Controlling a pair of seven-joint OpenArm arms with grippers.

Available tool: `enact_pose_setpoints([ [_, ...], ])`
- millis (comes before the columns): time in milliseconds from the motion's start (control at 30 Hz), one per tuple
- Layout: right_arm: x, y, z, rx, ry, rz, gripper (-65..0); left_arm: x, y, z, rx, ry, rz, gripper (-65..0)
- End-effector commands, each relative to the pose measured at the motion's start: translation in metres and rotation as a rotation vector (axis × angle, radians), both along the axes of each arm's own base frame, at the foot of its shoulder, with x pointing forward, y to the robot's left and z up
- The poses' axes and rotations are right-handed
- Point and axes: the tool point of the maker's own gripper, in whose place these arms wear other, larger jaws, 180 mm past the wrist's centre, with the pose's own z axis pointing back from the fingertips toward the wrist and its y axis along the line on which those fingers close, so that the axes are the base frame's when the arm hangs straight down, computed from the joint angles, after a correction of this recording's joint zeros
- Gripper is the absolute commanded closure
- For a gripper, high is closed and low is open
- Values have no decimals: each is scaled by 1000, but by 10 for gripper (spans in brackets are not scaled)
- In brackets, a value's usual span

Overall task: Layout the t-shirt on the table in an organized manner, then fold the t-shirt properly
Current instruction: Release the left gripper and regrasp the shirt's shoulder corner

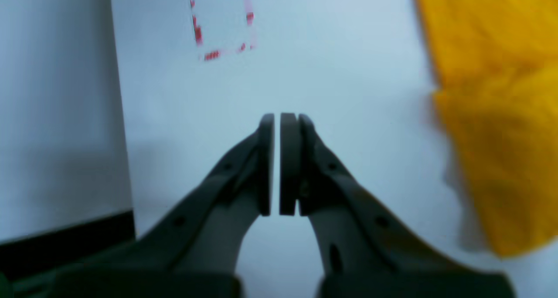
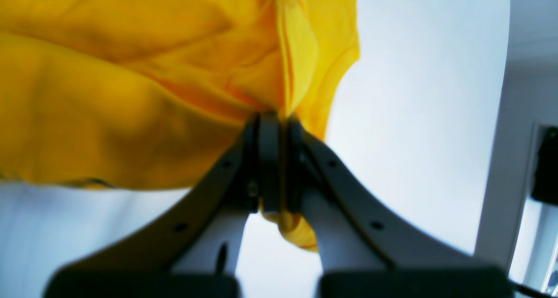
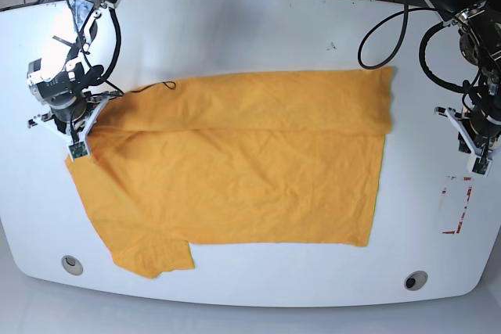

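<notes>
The orange-yellow t-shirt lies spread across the white table, with its top edge folded over and a sleeve near the front left. In the base view my right gripper sits at the shirt's left edge. The right wrist view shows this gripper shut on a pinch of the t-shirt, with cloth poking out below the pads. My left gripper hovers over bare table to the right of the shirt. In the left wrist view, that gripper is shut with nothing in it, and the t-shirt lies to its right.
A red-taped rectangle marks the table just in front of the left gripper, and shows as the red-taped rectangle in the left wrist view. Two round grey grommet holes sit near the front edge. Cables run along the far edge.
</notes>
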Motion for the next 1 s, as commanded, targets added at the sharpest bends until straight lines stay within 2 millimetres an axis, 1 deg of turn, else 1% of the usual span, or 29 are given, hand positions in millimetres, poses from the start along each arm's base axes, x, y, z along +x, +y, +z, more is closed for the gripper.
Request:
enact_pose_setpoints([
  [0,0,5,8,-1,-39,18,0,2,9,15,38,-32,1,0],
  [233,-15,17,-10,38,7,14,0,-1,10,11,36,-19,-1,0],
  [300,-16,18,-12,40,11,14,0,1,4,9,37,-12,-20,0],
  [467,-16,18,-12,40,13,13,0,10,-23,0,31,10,-103,0],
  [667,-13,14,-8,25,6,13,0,16,-49,-8,-26,2,-130,0],
  [767,-10,6,-3,0,-2,14,0,18,-67,-15,-51,11,-163,0],
  [833,-10,2,-2,-9,2,14,0,19,-76,-17,-60,14,-182,0],
  [967,-11,-5,-7,-17,22,10,-5,20,-86,-20,-73,18,-199,0],
])
